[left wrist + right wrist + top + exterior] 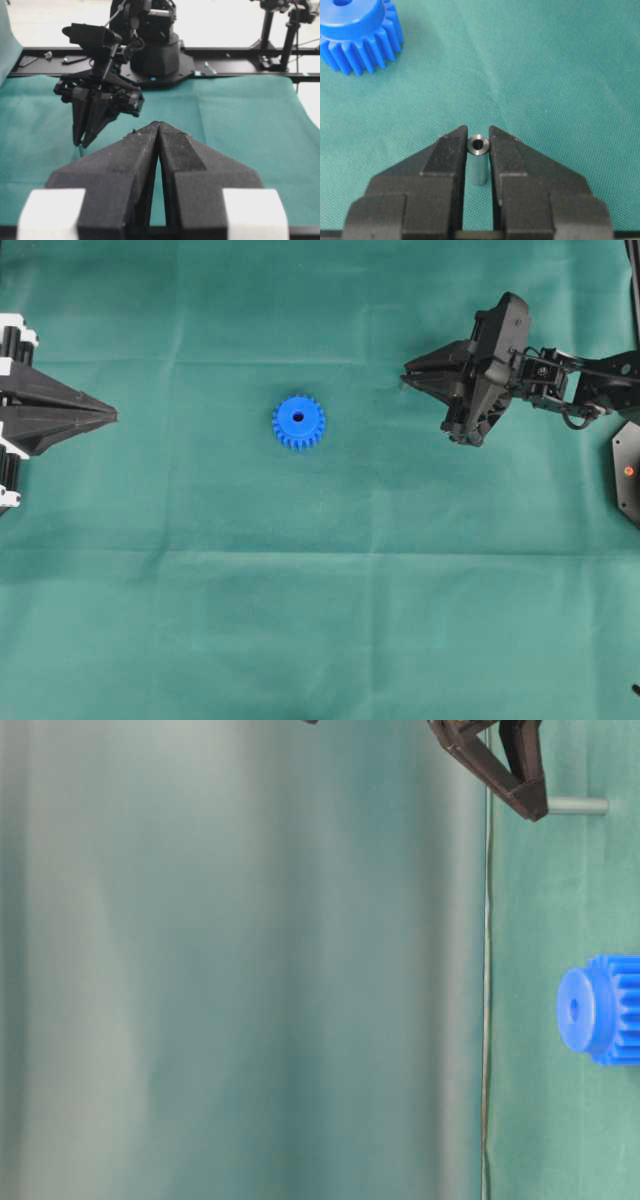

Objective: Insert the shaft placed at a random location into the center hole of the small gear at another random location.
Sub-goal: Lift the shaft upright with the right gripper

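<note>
Silver shaft seemingly between right gripper jaws

The left black, wedge-fingered gripper sits at its own edge of the workspace, its two tapered fingers pressed together tip to tip, holding nothing. The right black gripper reaches inward from its jointed arm, tilted downward, fingertips nearly closed about a small silver-grey metal shaft.

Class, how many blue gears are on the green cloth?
1. The blue gear lies flat near the middle of the green cloth, between the two grippers. No other gear shows in any view.
</note>
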Action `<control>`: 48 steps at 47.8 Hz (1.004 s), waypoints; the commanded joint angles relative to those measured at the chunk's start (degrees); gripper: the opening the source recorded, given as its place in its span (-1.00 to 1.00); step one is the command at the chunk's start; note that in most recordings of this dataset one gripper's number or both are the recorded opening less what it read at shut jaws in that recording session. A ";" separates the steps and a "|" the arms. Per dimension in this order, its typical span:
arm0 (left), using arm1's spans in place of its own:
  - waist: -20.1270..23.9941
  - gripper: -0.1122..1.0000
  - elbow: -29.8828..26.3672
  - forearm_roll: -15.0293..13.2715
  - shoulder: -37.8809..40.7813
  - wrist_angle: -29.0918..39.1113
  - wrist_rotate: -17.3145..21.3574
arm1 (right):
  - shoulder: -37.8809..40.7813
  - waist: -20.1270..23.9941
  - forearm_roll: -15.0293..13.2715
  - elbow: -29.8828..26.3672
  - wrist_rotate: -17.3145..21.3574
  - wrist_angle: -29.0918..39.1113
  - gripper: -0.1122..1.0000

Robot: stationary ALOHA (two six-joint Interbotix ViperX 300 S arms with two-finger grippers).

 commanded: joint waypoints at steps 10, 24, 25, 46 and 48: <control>0.00 -0.79 -1.32 0.18 0.35 0.00 -0.26 | -0.53 -0.26 0.09 -1.05 -0.88 0.09 -0.57; 0.00 -0.80 -1.32 0.09 0.35 0.09 -0.26 | -6.33 -0.26 0.18 -1.85 -0.62 5.98 -0.57; 0.00 -0.80 -1.32 0.18 0.35 0.09 -0.18 | -6.94 -0.26 0.18 -2.02 -0.62 6.86 -0.57; 0.00 -0.79 -1.23 0.18 0.35 0.09 -0.18 | -17.49 -0.09 -0.18 -4.13 -0.70 19.42 -0.57; 0.00 -0.80 -1.23 0.18 0.35 0.09 -0.26 | -17.58 0.00 -0.18 -4.13 -0.70 19.42 -0.57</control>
